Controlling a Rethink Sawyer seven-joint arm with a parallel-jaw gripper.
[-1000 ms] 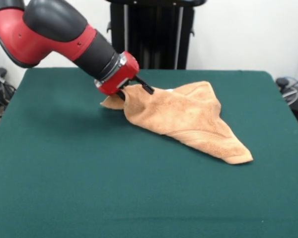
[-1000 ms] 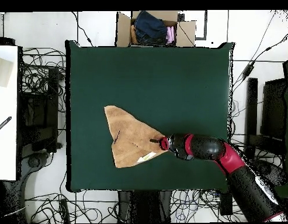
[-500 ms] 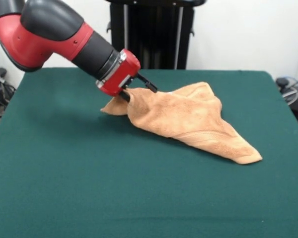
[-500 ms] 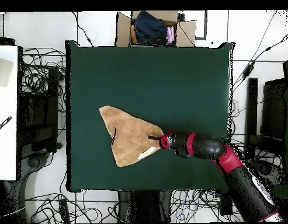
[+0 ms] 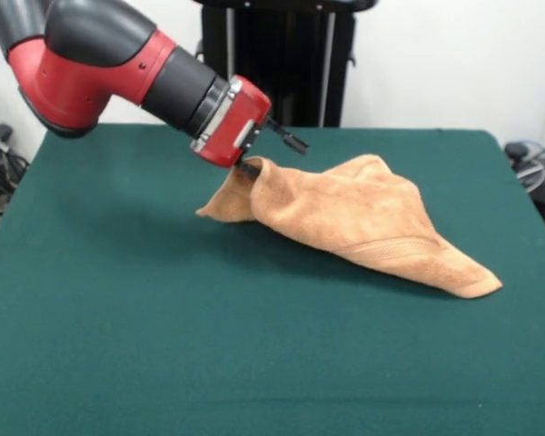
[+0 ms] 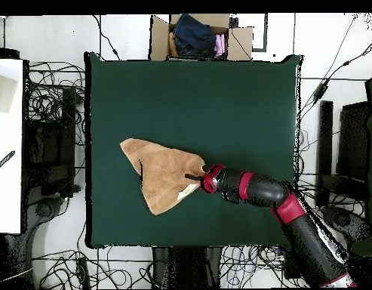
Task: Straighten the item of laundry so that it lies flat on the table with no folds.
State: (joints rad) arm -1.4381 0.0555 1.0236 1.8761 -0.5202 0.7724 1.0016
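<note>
The item of laundry (image 5: pixel 363 222), an orange-tan towel, lies crumpled in a long wedge on the green table (image 5: pixel 163 345). Its left end is pulled up into a peak at my gripper (image 5: pixel 271 154), and its far corner trails low to the right. My gripper is open, with one finger hooked into that raised edge and the other black finger (image 5: pixel 289 140) sticking out above the cloth. In the overhead view the towel (image 6: pixel 162 172) spreads left of the gripper (image 6: pixel 192 178) on the table (image 6: pixel 219 98), and a pale patch shows at its lower edge.
A black stand (image 5: pixel 277 64) rises behind the table. Beyond the table's top edge in the overhead view sits a cardboard box (image 6: pixel 200 36) of clothes. A white surface (image 6: pixel 7 143) stands at the left, and cables lie all around.
In the front view my gripper has moved right and a little up, dragging the towel with it. The towel's trailing corner has slid right across the table.
</note>
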